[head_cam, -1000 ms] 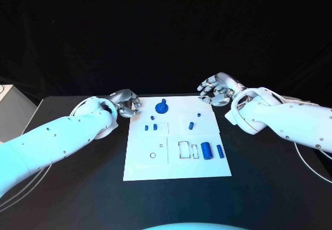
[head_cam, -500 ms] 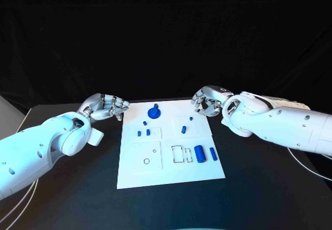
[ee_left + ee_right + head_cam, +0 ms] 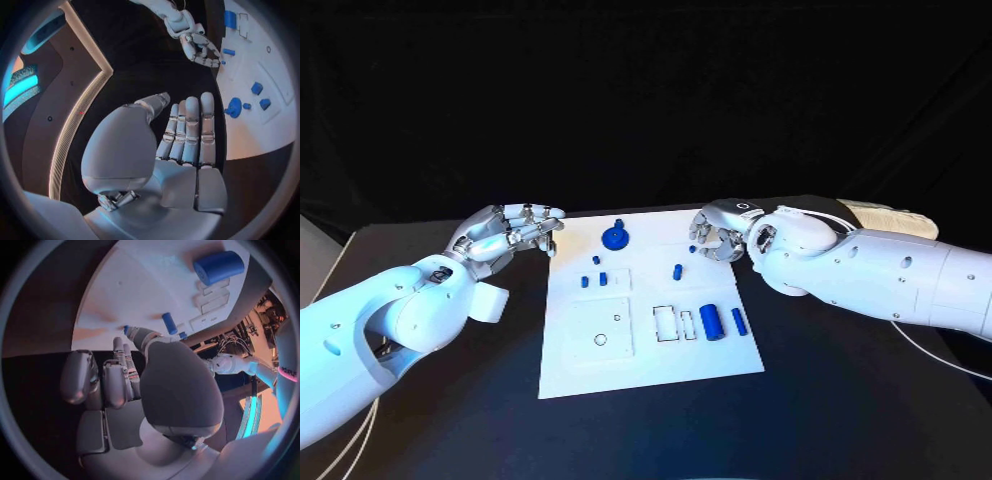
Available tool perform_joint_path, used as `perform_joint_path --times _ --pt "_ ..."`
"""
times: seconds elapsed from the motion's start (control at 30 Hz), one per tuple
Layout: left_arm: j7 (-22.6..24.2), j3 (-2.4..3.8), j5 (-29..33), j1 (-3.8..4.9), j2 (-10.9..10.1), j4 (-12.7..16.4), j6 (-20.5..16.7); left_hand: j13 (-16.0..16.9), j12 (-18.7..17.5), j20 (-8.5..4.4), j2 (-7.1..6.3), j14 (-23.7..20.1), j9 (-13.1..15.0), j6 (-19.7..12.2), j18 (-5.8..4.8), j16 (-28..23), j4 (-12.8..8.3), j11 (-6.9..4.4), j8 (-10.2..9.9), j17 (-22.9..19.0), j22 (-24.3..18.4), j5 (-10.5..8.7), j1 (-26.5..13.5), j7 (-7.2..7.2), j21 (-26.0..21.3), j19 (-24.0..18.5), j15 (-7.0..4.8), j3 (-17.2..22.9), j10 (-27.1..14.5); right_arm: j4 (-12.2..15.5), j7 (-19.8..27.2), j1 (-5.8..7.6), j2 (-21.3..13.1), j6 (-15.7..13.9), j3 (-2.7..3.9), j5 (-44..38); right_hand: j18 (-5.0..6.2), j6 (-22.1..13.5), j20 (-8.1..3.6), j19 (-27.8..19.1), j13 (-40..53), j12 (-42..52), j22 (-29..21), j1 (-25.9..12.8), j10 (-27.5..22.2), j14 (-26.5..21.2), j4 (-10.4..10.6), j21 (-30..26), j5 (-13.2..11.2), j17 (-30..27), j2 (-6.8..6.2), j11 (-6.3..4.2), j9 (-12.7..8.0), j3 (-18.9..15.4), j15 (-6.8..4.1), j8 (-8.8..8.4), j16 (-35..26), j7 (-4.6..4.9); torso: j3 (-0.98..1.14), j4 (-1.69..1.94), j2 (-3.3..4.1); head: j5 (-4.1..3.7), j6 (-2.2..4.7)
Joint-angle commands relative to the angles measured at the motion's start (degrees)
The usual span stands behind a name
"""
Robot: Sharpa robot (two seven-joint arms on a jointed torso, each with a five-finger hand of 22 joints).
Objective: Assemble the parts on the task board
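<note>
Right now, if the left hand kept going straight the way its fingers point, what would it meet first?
Probably nothing on the table soon. The left hand points along the edge of the task board, and in that line hangs the right hand, far off. Depth is uncertain.

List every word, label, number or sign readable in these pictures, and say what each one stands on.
None can be read.
Task board: only outlined shapes and blue parts, no lettering.
Left robot hand and right robot hand: no markings legible.
Right wrist view: a pink band at the circle's rim bears small marks, too blurred to read.
</note>
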Motion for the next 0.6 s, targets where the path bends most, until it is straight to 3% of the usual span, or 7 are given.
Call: perform_joint_path --times 0.03,0.2,0.4,0.6 --pt "1.7 0.21 2.9 -0.30 -0.2 1.0 2.0 0.0 0.3 -0.07 0.10 -0.5 0.0 0.2 0.36 -0.4 0.0 -0.11 0.1 -0.1 -0.1 0.04 0.0 -0.15 -0.3 0.4 -0.06 -0.3 0.1 -0.1 -1.6 -0.27 0.4 1.0 0.00 -4.0 -0.73 0.5 0.12 0.1 -0.2 0.0 0.3 -0.5 0.1 2.5 -0.2 0.4 0.8 -0.1 0.12 0.20 0.1 0.1 0.70 0.20 0.4 0.10 0.05 -0.10 0.05 0.11 0.02" --pt "1.7 0.35 3.0 -0.50 -0.5 1.6 1.8 0.0 0.3 -0.08 0.13 -0.5 0.0 0.2 0.36 -0.5 0.0 -0.09 0.0 -0.1 -0.2 0.04 0.1 -0.13 -0.4 0.5 -0.06 -0.4 0.1 -0.4 -2.1 -0.49 1.3 0.5 -0.02 -4.4 -0.75 0.9 0.23 0.1 -0.3 0.0 0.4 -0.7 0.2 2.5 -0.1 0.5 1.0 -0.2 0.18 0.33 0.2 0.2 0.83 0.31 0.4 0.27 0.09 -0.25 0.09 0.28 0.05" --pt "1.6 0.40 3.0 -0.56 -0.8 2.0 1.6 0.0 0.3 -0.08 0.16 -0.6 0.0 0.1 0.35 -0.6 0.1 -0.06 0.0 -0.2 -0.3 0.05 0.1 -0.08 -0.6 0.5 -0.04 -0.4 0.0 -1.4 -2.7 -0.71 2.3 0.3 -0.06 -4.7 -0.76 1.3 0.34 0.1 -0.5 0.1 0.6 -0.7 0.4 2.5 0.0 0.6 1.2 -0.3 0.48 0.42 0.3 0.6 0.90 0.41 0.4 0.44 0.07 -0.02 0.08 0.18 -0.07" --pt "1.5 0.41 3.0 -0.58 -0.8 2.2 1.6 0.0 0.3 -0.09 0.23 -0.6 0.0 0.0 0.35 -0.7 0.1 -0.03 -0.1 -0.2 -0.5 0.08 0.2 -0.04 -0.8 0.6 -0.03 -0.5 -0.1 -2.0 -2.9 -0.89 2.8 0.3 -0.08 -4.7 -0.78 1.6 0.47 0.2 -0.7 0.2 0.7 -0.7 0.8 2.6 0.0 0.8 1.3 -0.3 0.81 0.53 0.3 1.1 1.02 0.50 0.5 0.59 0.10 -0.08 0.04 0.31 -0.26"
